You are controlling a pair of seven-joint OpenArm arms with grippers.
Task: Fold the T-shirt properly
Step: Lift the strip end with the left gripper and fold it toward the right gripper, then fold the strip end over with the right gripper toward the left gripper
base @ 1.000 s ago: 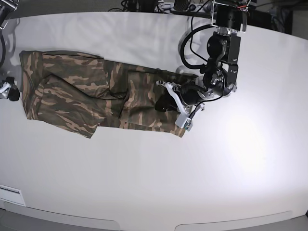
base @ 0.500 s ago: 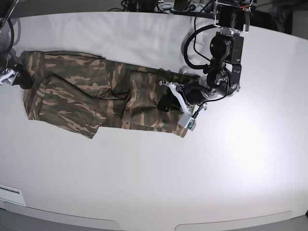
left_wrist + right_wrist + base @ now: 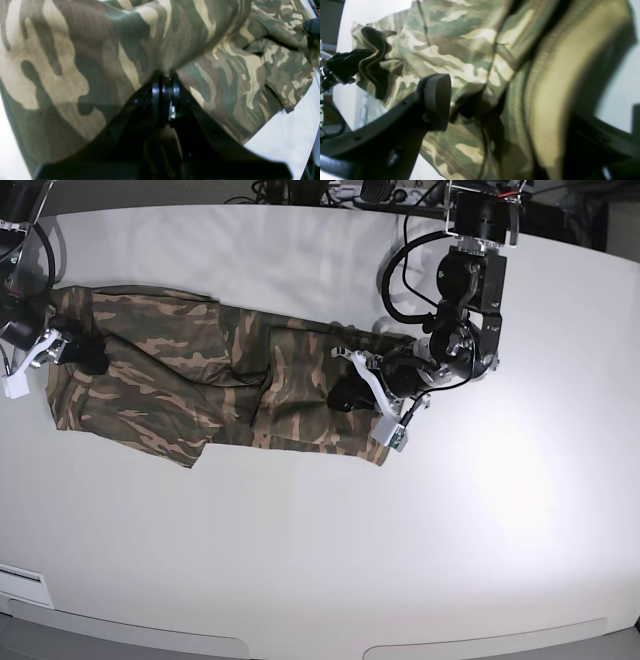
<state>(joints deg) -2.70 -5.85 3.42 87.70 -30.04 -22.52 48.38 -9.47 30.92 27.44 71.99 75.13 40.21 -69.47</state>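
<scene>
Items counted on the white table [image 3: 300, 560]: one camouflage T-shirt [image 3: 200, 385]. Two arms are seen, each with one gripper: the left gripper [image 3: 350, 392] and the right gripper [image 3: 75, 352]. One table is counted.

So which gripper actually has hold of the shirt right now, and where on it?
The left gripper is pinching the T-shirt at its end near the stitched hem. The right gripper is open around the opposite edge, not yet gripping.
</scene>
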